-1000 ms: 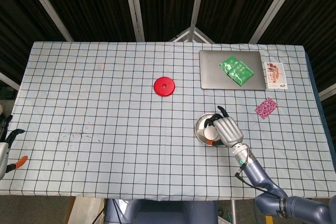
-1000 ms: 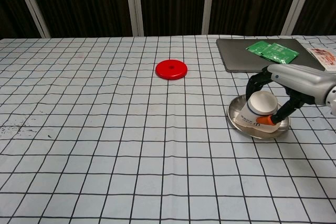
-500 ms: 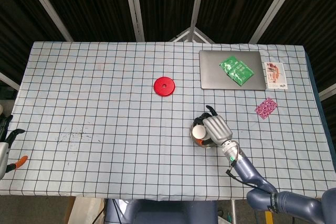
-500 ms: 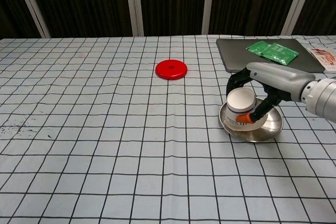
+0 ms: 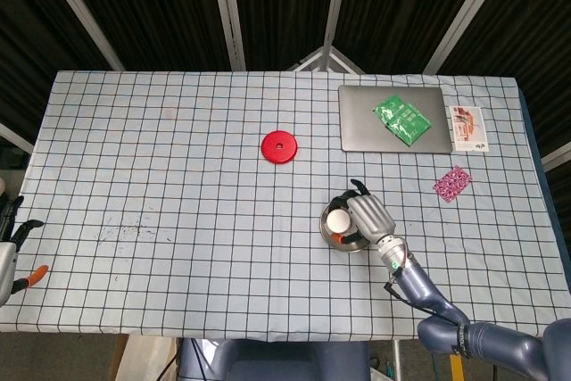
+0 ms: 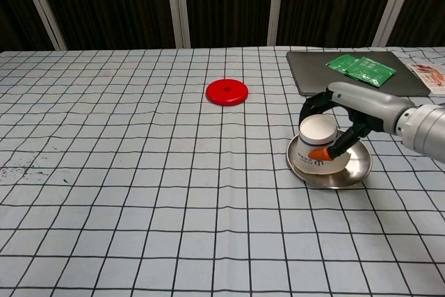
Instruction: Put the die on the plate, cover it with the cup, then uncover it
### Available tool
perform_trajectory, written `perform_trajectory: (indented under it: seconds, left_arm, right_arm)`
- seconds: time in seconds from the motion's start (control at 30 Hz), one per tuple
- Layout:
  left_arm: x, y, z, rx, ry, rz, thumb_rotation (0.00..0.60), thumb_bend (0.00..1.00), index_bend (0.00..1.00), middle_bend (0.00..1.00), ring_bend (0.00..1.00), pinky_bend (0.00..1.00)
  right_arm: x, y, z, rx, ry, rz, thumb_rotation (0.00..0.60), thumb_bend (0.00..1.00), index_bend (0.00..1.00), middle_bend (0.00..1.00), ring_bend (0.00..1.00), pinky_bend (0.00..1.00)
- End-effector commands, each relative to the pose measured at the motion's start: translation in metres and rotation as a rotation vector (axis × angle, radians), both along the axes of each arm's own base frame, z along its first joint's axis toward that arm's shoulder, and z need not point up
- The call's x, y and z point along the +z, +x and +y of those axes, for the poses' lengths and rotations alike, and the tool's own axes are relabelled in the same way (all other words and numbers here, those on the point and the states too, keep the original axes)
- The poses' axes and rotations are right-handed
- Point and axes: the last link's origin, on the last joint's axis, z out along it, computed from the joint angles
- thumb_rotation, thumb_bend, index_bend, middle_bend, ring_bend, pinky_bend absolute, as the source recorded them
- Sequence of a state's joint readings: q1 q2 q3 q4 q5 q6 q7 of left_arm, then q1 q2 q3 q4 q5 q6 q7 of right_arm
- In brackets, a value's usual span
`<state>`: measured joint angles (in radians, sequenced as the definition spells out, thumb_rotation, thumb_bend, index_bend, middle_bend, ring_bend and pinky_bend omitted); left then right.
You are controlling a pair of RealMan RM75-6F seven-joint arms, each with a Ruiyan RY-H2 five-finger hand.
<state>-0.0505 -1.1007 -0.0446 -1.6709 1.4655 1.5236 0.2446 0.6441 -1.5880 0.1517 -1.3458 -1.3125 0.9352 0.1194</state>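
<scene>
A white paper cup [image 6: 318, 149] stands upside down on the left part of a small metal plate [image 6: 350, 170], right of the table's middle. My right hand [image 6: 345, 117] wraps around the cup from the right and behind, its orange-tipped thumb on the cup's near side. From the head view the cup [image 5: 337, 220] shows as a white round base beside my right hand [image 5: 368, 218], over the plate [image 5: 328, 231]. The die is hidden. My left hand [image 5: 11, 247] rests off the table's left edge, fingers apart and holding nothing.
A red disc [image 6: 227, 92] lies at the table's centre back. A grey laptop [image 6: 320, 74] with a green packet [image 6: 361, 68] on it sits at the back right. A printed card [image 5: 467, 127] and a pink packet [image 5: 451, 183] lie near the right edge.
My right hand has carried the cup leftward and set it from tilted to upright, mouth down. The plate has slid a little to the left with it. The left hand has not moved.
</scene>
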Motion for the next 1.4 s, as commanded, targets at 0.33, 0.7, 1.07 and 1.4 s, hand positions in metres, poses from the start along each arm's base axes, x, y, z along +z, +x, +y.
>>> perform_trajectory:
  seconds: [0.33,0.7,1.07,1.4]
  left_arm:
    - [-0.001,0.0,0.0,0.002,0.0,0.005,0.6,0.23,0.29,0.0,0.0,0.13]
    - [-0.004,0.001,0.001,0.004,-0.004,0.013,0.6,0.23,0.3,0.0,0.0,0.13]
    - [-0.005,0.001,0.001,0.005,-0.007,0.016,0.6,0.23,0.3,0.0,0.0,0.13]
    - [-0.004,0.001,0.002,0.006,-0.006,0.015,0.6,0.23,0.3,0.0,0.0,0.13]
  right_arm:
    - [0.006,-0.009,-0.008,0.022,-0.012,-0.107,0.6,0.36,0.56,0.49,0.29,0.0]
    - [0.005,-0.032,-0.012,-0.01,-0.019,-0.145,0.6,0.36,0.56,0.49,0.29,0.0]
    - [0.006,-0.04,-0.014,-0.002,-0.028,-0.159,0.6,0.36,0.57,0.49,0.29,0.0]
    - [0.027,-0.031,-0.025,0.032,-0.117,-0.225,0.6,0.37,0.57,0.49,0.29,0.0]
